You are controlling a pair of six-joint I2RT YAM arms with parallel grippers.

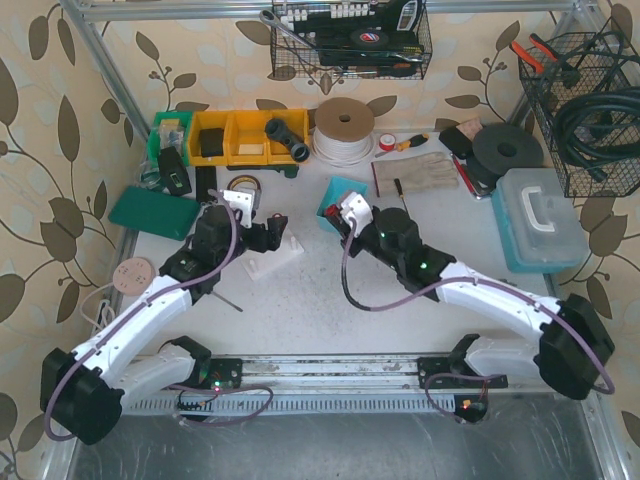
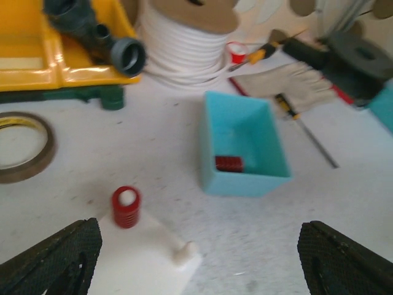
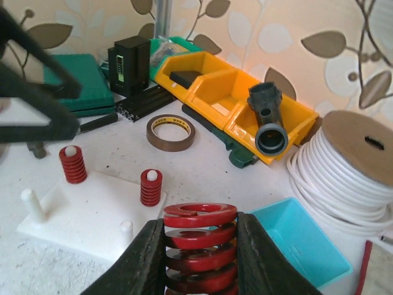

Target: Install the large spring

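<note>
White, speckled worktop (image 1: 300,320) under leaf-patterned walls forms the work area. The large spring (image 3: 198,230), a red coil of flat-section wire with an open bore, sits upright between the jaws of the right gripper (image 3: 199,264). The jaws are closed against its flanks. This hold probably keeps the bore vertical and free to slide over a peg.

Just ahead lies the white base plate (image 3: 86,215), a smooth, flat slab. Two small red springs (image 3: 73,164) (image 3: 150,187) are already seated on round-tipped pegs. Two bare pegs (image 3: 31,204) (image 3: 126,230) remain. Which one takes the large spring cannot be determined.

The left gripper (image 2: 196,264) hovers over the plate's edge with its jaws spread wide and nothing between them, presumably moving in to take the spring from the right gripper.

Beyond the plate stands a teal bin (image 2: 242,147), thin-walled and rectangular, holding one more red spring (image 2: 228,163). A brown tape roll (image 3: 171,132) and glossy yellow bins (image 3: 215,80) lie farther back.
</note>
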